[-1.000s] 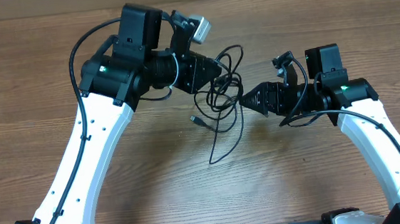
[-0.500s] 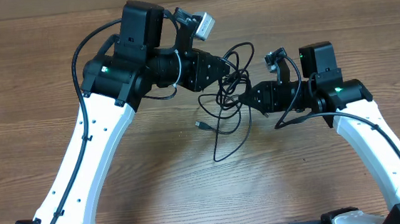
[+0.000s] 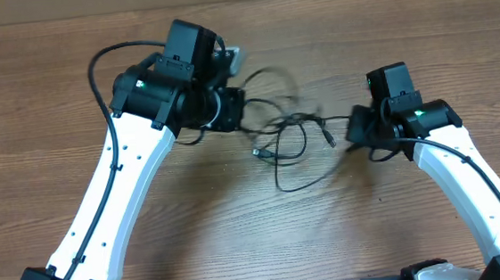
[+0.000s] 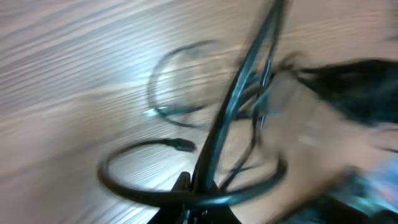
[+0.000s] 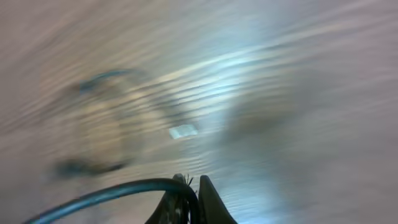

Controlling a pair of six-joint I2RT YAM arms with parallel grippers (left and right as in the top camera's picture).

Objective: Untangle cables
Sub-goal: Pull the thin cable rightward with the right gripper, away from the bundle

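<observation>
1. Overhead: the cables (image 3: 289, 126) hang in loose loops above the desk (image 3: 239, 221) between both arms. Pulling too hard could cinch the knot.
2. Left wrist: the left pincer (image 4: 194, 198) is clamped on a taut strand, which might slip free.
3. Right wrist: blurred, but the right pincer (image 5: 191, 190) looks pinched shut on a strand.

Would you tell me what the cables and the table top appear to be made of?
The cables are thin black cords, probably rubber or plastic sheathing, since they bend into loose loops. The table top looks like brown wood or wood-look laminate, matte, with visible grain lines.
</observation>
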